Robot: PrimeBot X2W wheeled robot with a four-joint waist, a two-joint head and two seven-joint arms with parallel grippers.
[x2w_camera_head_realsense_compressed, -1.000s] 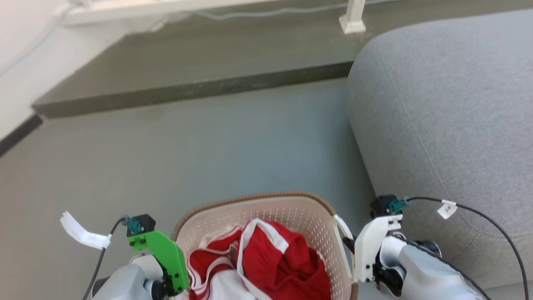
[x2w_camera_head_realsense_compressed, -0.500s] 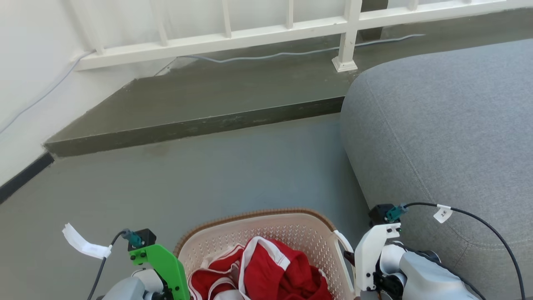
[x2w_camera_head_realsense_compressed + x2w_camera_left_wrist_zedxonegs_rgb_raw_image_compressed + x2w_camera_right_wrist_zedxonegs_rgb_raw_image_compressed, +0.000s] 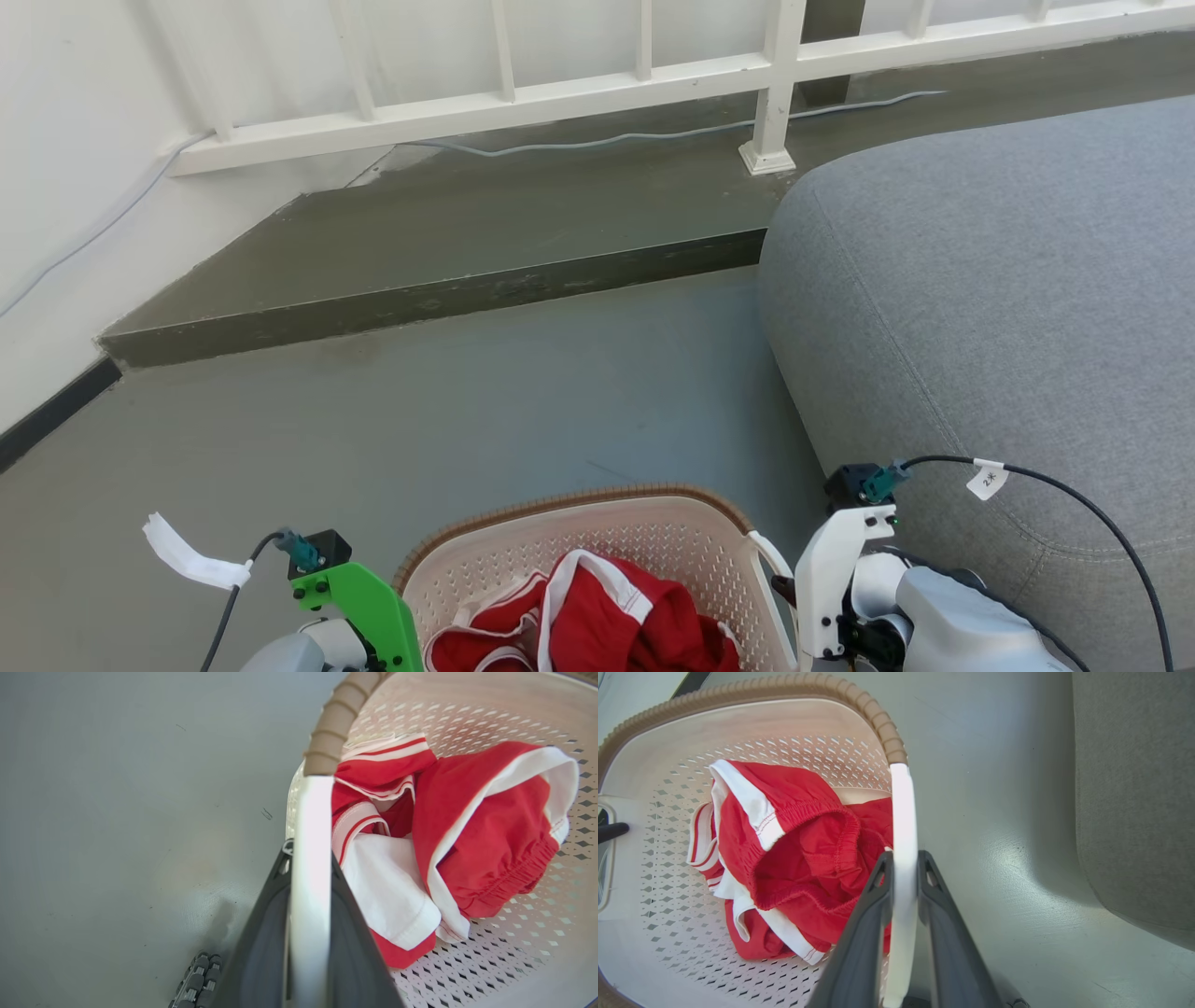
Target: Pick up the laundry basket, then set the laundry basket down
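Observation:
The laundry basket [image 3: 579,497], cream and perforated with a brown woven-look rim, sits at the bottom middle of the head view between my two arms. Red and white clothes [image 3: 607,625] lie inside it. In the left wrist view my left gripper [image 3: 309,858] is shut on the basket's white side handle [image 3: 312,812], one dark finger on each side of it. Seen from the right wrist, my right gripper [image 3: 903,858] is likewise shut on the opposite white handle [image 3: 902,807]. Grey floor shows below the basket's sides.
A grey sofa [image 3: 1008,308] fills the right side, close to my right arm. Ahead, a raised dark step [image 3: 448,233] carries a white railing [image 3: 653,79] and a loose cable [image 3: 653,135]. A white wall [image 3: 75,140] stands at the left. Open grey floor [image 3: 467,401] lies ahead.
The head camera has risen or tilted up, bringing the railing into view. The basket and both grippers now sit lower in the picture. Both grips on the handles look the same.

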